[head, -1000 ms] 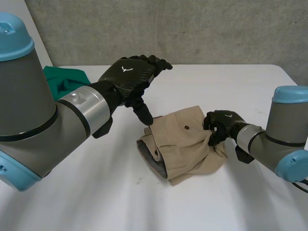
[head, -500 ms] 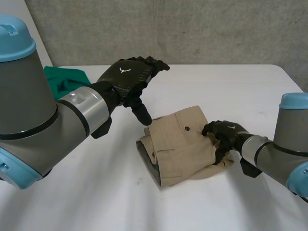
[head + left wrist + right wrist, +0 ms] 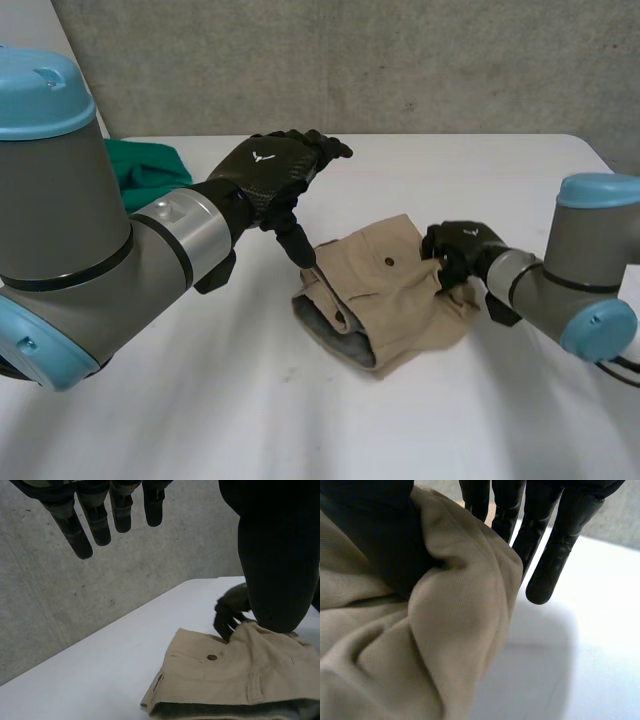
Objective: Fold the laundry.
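Two hands at the shorts (image 3: 400, 300): left hand (image 3: 265, 165) has fingers straight, thumb hanging above the corner; right hand (image 3: 458, 248) pinches the edge. Looks mid-fold; next that pinched edge wants dragging off to the right, away from the thumb.

I am watching my right hand (image 3: 562, 530) pinching a raised fold of the tan cloth (image 3: 435, 645): its thumb (image 3: 375, 530) is pressing into the fabric on one side, while its straight fingers (image 3: 502, 510) are reaching down behind the fold on the other. The bunched cloth is lying on the white table (image 3: 590, 680), which is showing bare just past the fingertips.
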Tool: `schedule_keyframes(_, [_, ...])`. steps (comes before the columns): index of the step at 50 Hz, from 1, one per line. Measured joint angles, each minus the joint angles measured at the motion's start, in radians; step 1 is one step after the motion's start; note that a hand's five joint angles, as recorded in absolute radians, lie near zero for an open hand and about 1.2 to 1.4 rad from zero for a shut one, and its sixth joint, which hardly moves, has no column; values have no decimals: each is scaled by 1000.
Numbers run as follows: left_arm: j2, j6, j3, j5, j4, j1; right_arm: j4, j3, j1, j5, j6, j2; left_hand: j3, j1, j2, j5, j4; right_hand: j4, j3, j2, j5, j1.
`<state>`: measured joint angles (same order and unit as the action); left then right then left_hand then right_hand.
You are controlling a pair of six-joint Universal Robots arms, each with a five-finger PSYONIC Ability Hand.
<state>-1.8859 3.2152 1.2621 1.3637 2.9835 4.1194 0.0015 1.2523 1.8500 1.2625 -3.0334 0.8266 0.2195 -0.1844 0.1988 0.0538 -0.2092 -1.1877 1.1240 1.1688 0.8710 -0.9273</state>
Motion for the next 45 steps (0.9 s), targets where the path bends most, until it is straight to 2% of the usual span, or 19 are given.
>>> schedule_keyframes(2, [0,0,0,0,0,0,0,0,0,0,0,0,0,0,0,0,0,0,0,0,0,0])
schedule_keyframes(5, [-2,0,0,0,1,3,0,-188,-5,4,56,-89,0,0,0,0,0,0,12,0,0,-3])
schedule_keyframes(10, [-6,0,0,1,10,15,7,-381,-19,24,96,-184,0,0,0,0,0,0,37,0,3,-5])
schedule_keyframes(21, [-23,-14,-2,2,21,41,195,-1090,-227,156,134,-550,0,0,0,0,0,-1,48,0,52,-11])
schedule_keyframes(24, [-27,-17,-2,2,21,44,222,-1191,-275,167,146,-608,0,0,0,0,0,-1,48,0,62,-11])
schedule_keyframes(38, [-56,-22,-5,4,20,52,189,-1197,-415,120,198,-647,0,0,0,0,0,-1,48,0,66,-11])
schedule_keyframes(45, [-64,-22,-3,4,20,52,187,-1185,-455,127,257,-650,0,0,0,0,0,37,14,-45,54,6])
